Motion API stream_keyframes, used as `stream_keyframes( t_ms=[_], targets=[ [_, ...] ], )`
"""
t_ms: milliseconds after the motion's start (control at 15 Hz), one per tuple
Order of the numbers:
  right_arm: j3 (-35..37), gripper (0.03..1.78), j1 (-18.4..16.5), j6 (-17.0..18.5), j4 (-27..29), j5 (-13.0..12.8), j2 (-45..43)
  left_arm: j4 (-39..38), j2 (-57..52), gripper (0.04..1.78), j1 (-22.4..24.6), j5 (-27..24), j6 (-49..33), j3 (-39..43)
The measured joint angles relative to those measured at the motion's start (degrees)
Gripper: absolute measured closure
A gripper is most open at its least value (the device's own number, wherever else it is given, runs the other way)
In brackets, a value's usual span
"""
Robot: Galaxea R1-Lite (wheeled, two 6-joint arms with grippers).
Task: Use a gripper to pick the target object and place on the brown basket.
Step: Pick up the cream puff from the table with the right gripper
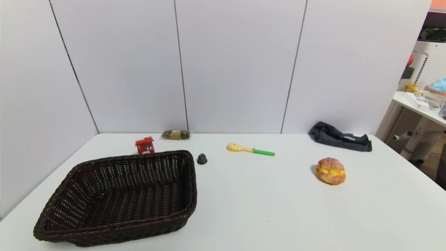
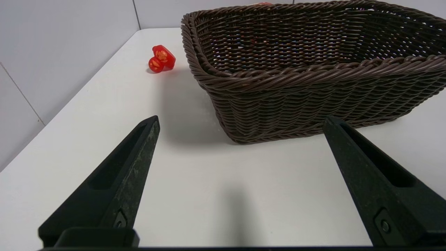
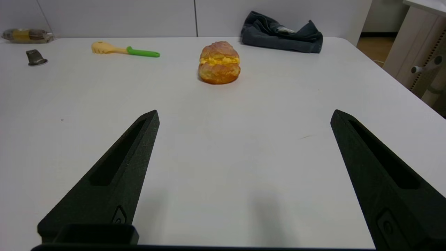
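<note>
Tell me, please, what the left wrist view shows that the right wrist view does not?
Only the left wrist view shows the basket, a red toy beside it, and the open left gripper. Only the right wrist view shows the bun, the spatula, a dark cloth, a small grey cap, a wrapped snack and the open right gripper. Both share the white table.

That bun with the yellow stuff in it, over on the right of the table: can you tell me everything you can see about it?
The bun is round, with a golden-brown, cracked crust and a yellow filling layer showing between its top and bottom halves. It looks whole. It sits alone on the white table, on the robot's right, nearer than the dark cloth and far from the brown basket. Only the table touches it; the right gripper is open, short of it.
</note>
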Motion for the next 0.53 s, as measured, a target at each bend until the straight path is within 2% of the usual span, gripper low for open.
stream_keyframes(
  t_ms=[533],
  targets=[
    [-0.3, 0.11, 0.0, -1.0, -0.5, 0.0, 2.4, 0.0, 0.0, 0.13, 0.0, 0.0, 0.0, 0.0]
  ],
)
